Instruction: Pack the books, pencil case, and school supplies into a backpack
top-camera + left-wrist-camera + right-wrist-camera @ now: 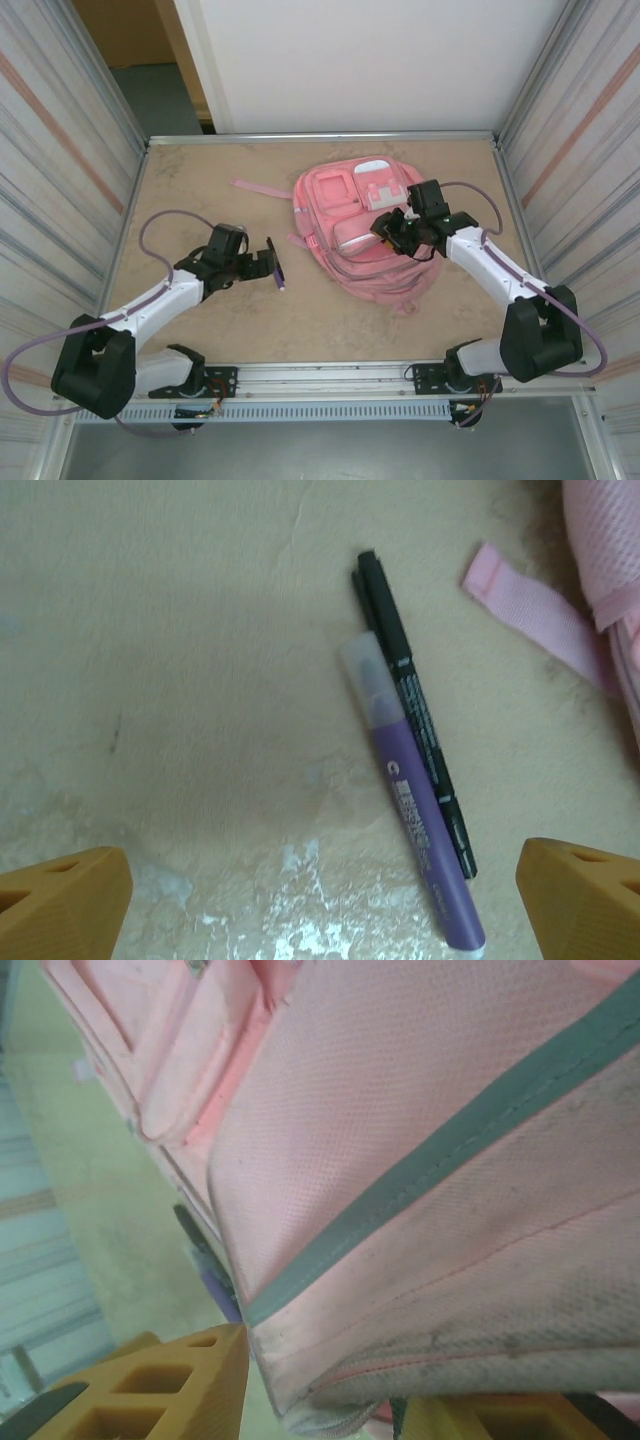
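L gripper [268,262] hangs low over the table [200,190] at 9 o'clock of the backpack [355,235]. Its jaws are spread fully wide w/ nothing in them.

Purple pen [405,810] & black pen [410,700] lie flat on the table, side by side & touching. In L wrist view they run approx 11 to 5 o'clock, black on the 3 o'clock side. Both sit btwn the fingers [70,900] but much nearer the 3 o'clock one. A strap [530,615] lies at 2 o'clock of the black pen's top end, near but apart.

R gripper [330,1405] is on the backpack's 3 o'clock side. Its jaws are part open w/ a fold of pink fabric btwn them. Can't tell if the fold is pinched or just resting there.

Likely trouble from here:
- Pens are off-centre & aslant to the jaws, so the 3 o'clock finger would prob. hit first & shove or roll them.
- They're two slim round pens of unequal thickness. A pinch may catch only the purple one & squirt the black one out.
- If R's hold on the fabric is slack, the bag mouth could sag shut. Pens would then land on the outside, not in.
- Carrying pens toward the bag at 3 o'clock risks snagging the strap.
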You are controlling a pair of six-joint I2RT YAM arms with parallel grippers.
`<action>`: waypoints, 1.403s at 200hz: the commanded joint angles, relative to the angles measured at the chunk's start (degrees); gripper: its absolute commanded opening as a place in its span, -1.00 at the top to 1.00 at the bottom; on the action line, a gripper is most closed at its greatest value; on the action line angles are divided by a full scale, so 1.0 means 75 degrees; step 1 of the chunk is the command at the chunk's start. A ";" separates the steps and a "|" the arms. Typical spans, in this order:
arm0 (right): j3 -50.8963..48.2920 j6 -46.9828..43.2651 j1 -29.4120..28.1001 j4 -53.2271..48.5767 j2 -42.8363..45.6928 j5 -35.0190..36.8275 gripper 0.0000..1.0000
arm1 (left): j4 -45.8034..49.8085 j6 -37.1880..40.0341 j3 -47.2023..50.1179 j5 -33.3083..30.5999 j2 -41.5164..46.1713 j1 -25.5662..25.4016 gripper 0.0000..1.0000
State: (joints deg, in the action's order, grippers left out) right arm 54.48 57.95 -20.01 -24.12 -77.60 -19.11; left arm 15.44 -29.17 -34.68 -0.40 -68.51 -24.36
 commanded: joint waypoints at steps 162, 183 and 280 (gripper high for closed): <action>-0.0499 0.1754 -0.1503 0.3762 0.0574 0.1928 0.92 | -0.0315 -0.0503 0.0420 0.0846 0.0457 0.0002 -0.92; -0.0758 0.1816 -0.1501 0.3784 0.0555 0.1860 0.93 | -0.0390 -0.0511 0.0508 0.0822 0.0530 0.0011 -0.90; -0.1669 0.0842 -0.1770 0.1523 0.1338 0.2991 0.74 | 0.0111 -0.1083 -0.0257 0.0687 -0.1089 -0.0596 -0.45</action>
State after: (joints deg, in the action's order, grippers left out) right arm 45.52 68.29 -32.75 -7.81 -70.61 -1.28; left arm 13.93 -35.86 -33.45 6.17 -72.69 -26.87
